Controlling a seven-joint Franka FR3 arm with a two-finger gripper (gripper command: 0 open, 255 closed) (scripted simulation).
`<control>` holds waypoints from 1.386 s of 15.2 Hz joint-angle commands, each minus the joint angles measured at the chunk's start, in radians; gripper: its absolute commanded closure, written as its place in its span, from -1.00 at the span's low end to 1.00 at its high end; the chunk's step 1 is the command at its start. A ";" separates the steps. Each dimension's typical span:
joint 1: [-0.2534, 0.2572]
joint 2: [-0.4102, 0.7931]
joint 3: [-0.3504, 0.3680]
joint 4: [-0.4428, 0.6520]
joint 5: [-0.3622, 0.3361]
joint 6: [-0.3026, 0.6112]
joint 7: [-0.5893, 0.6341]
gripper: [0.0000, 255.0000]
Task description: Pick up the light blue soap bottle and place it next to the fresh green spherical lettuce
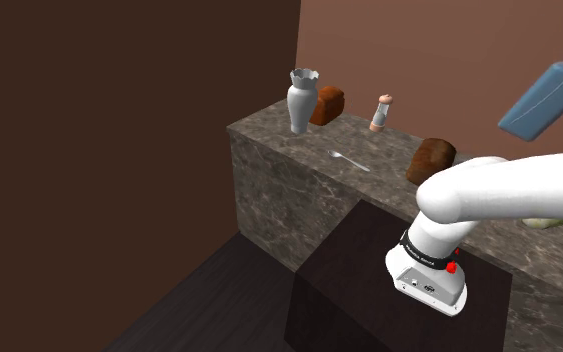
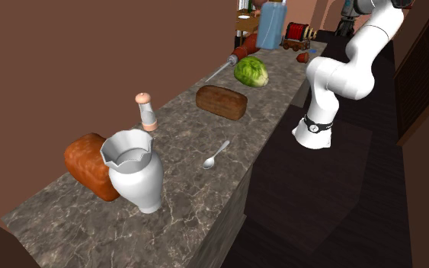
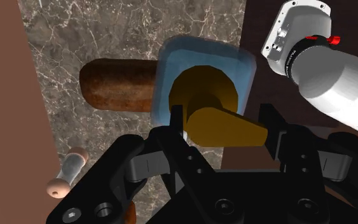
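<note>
A long counter point(image 2: 182, 202) of grey-brown veined stone carries most of the things. At one end a white vase point(image 2: 135, 171) stands upright, with a brown loaf point(image 2: 87, 164) just beside it. Further along are a small pink and white shaker point(image 2: 146, 111), upright, a spoon point(image 2: 216, 155) near the front edge, a second brown loaf point(image 2: 222, 101) and a green lettuce point(image 2: 251, 71).

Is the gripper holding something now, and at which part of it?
Yes: the gripper holds the light blue soap bottle, clasped by its yellow pump head.
</note>
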 commanded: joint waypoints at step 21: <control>0.072 -0.022 -0.309 0.519 -0.458 -0.201 -0.691 1.00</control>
